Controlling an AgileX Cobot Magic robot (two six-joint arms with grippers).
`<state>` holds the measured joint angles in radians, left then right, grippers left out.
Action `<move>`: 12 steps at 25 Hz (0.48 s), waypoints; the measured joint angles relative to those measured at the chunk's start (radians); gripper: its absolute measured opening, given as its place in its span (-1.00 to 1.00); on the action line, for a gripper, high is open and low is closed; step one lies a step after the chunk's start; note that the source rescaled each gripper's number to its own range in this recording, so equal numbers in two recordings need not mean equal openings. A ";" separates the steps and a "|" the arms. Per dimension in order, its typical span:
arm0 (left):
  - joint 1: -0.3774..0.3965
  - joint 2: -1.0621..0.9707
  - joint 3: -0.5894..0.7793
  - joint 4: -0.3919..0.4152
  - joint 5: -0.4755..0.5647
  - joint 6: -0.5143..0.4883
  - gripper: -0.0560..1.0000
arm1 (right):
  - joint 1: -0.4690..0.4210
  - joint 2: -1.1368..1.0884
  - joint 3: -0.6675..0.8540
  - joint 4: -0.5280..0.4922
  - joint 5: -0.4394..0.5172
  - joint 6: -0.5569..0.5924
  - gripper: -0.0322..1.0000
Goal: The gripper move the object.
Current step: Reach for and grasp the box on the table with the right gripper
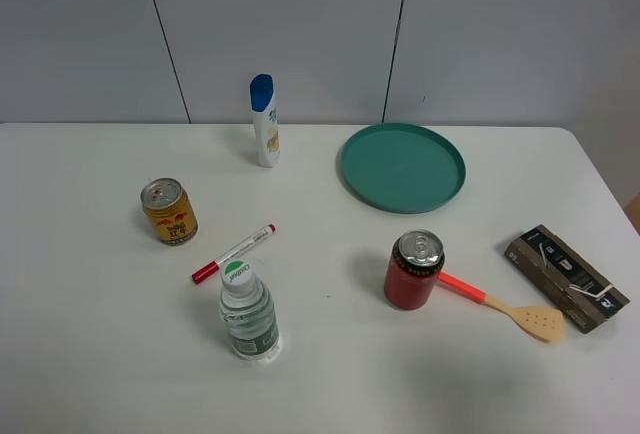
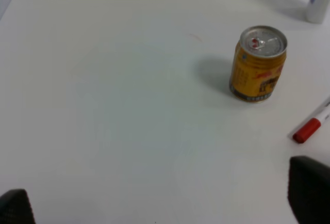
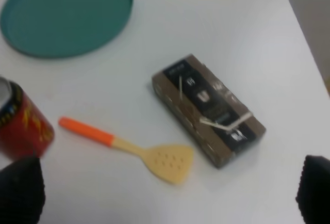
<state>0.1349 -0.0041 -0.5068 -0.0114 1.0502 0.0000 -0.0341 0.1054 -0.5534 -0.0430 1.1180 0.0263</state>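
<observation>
The object, a flat long dark brown box [image 1: 566, 277] with white markings and a white wire-like piece on top, lies on the white table [image 1: 90, 354] near its right edge. In the right wrist view the box [image 3: 208, 108] lies ahead of my right gripper [image 3: 167, 193], which is open, empty and apart from it; only its dark fingertips [image 3: 20, 188] show. My left gripper [image 2: 162, 203] is open and empty above bare table, with a yellow can [image 2: 258, 63] ahead. Neither arm shows in the exterior high view.
A red can [image 1: 414, 270] and an orange-handled spatula [image 1: 505, 306] lie just left of the box. A teal plate [image 1: 403, 166] is at the back. A yellow can [image 1: 169, 211], a red marker [image 1: 233, 253], a water bottle [image 1: 247, 312] and a white bottle [image 1: 265, 120] stand on the left half.
</observation>
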 joint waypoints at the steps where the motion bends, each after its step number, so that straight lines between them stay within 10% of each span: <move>1: 0.000 0.000 0.000 0.000 0.000 0.000 1.00 | 0.006 0.036 -0.025 -0.017 0.019 -0.013 1.00; 12: 0.000 0.000 0.000 0.000 0.000 0.000 1.00 | 0.043 0.327 -0.186 -0.202 0.061 -0.098 0.85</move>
<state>0.1349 -0.0041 -0.5068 -0.0114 1.0502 0.0000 0.0090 0.4324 -0.7389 -0.2447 1.1795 -0.0718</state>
